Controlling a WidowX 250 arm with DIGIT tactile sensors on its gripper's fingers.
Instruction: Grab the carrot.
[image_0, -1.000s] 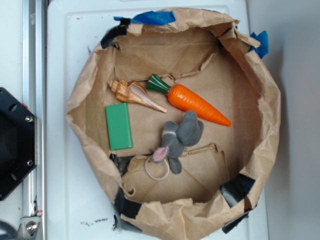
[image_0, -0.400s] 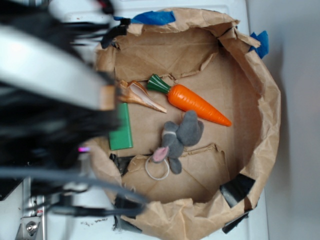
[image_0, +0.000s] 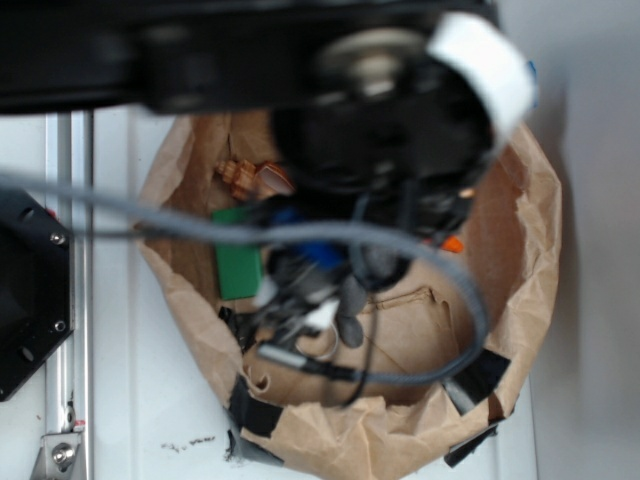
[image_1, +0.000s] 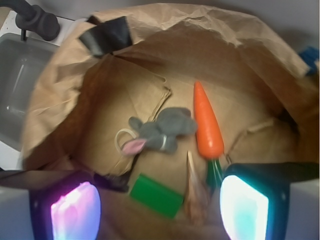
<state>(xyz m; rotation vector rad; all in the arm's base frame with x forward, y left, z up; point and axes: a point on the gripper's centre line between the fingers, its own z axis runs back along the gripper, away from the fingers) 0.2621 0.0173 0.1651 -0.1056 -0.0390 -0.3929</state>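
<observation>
The carrot (image_1: 207, 122) is glossy orange and lies on the paper bag's floor with its tip pointing away and its green stem (image_1: 214, 172) towards me. My gripper (image_1: 160, 210) hovers open above the bag with nothing between its glowing fingertips (image_1: 244, 207). The stem sits just inside the right finger. In the exterior view my blurred arm (image_0: 380, 120) hides most of the carrot, and only its orange tip (image_0: 453, 243) shows.
A grey plush mouse (image_1: 162, 131) lies left of the carrot, with a white ring (image_1: 121, 137) beside it. A green block (image_1: 156, 195) and a tan seashell (image_1: 195, 192) lie below my fingers. Crumpled paper bag walls (image_0: 530, 230) ring everything. A metal rail (image_0: 70, 300) runs along the left.
My arm has swept in from the left and now hangs over the bag, covering the carrot and plush in the exterior view. The objects have not moved.
</observation>
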